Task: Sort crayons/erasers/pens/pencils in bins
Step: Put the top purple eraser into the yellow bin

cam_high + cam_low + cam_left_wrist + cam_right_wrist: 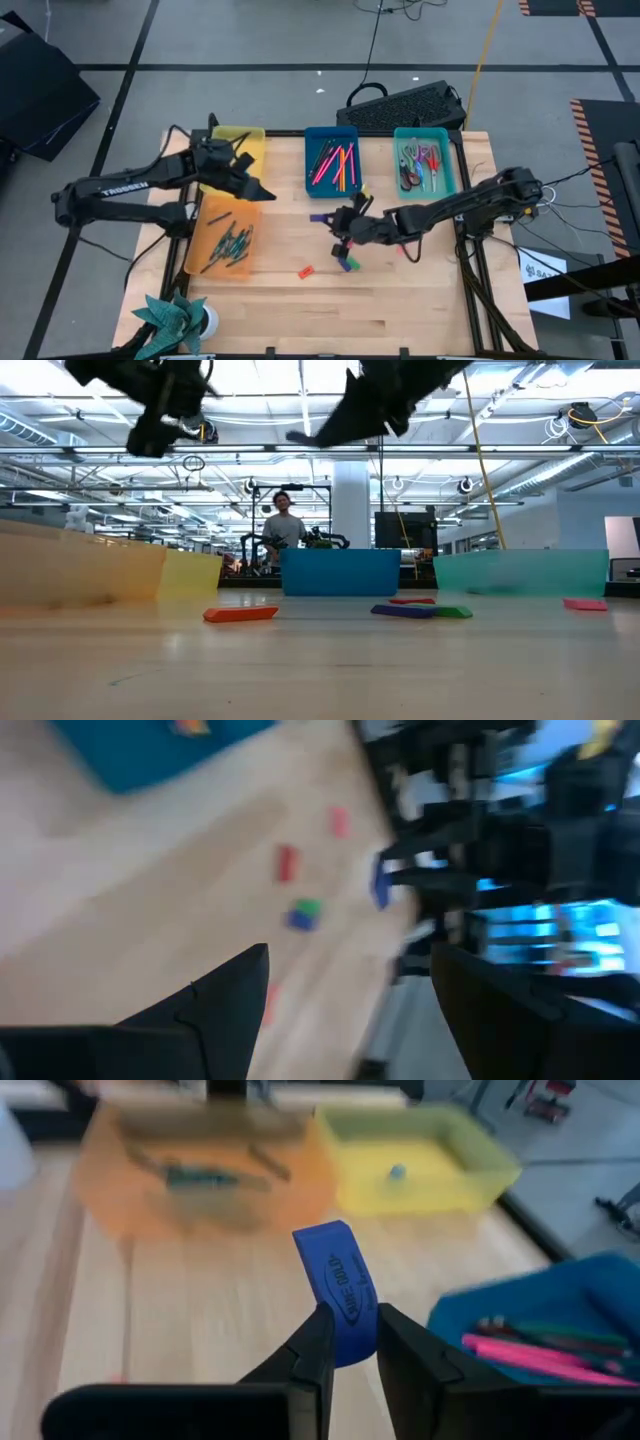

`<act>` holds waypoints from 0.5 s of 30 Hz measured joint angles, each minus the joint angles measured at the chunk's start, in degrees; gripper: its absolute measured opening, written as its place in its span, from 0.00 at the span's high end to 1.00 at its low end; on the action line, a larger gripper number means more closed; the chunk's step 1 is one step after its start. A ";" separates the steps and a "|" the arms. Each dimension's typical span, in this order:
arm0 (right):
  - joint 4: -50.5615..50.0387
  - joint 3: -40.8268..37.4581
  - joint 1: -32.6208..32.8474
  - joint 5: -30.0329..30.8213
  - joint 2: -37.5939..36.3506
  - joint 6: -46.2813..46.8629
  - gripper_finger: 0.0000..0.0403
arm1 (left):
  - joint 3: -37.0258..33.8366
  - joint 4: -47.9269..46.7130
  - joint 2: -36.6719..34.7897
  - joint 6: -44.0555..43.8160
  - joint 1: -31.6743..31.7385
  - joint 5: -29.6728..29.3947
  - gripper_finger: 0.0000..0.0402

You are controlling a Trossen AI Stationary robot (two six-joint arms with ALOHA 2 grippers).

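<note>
Bins — yellow bin [420,1175] holds one small blue piece [397,1173].

I see my 2 arms in dark matte casings; the left arm [120,190] carries white TROSSEN lettering. Each tool has 2 tapered black fingers [305,1355], and black cables trail from the right arm [470,205].

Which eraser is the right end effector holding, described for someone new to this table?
Start at the blue bin in the middle of the back row, then follow the right arm to its end effector just in front of it. The blue eraser stands pinched between the fingers, the only eraser off the wood and printed with lettering.
</note>
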 joint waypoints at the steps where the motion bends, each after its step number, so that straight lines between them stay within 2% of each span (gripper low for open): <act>1: 1.50 0.00 -0.23 0.08 -0.37 -0.33 0.86 | 0.01 2.83 0.76 -2.44 -1.13 -0.16 0.31; 7: 6.70 0.00 -1.00 2.01 -0.88 -2.55 0.86 | 0.06 18.05 8.47 -12.29 -6.74 -2.17 0.31; 15: 10.22 0.00 -1.29 6.02 -0.92 -5.38 0.86 | 0.06 36.70 20.86 -18.98 -10.93 -4.01 0.31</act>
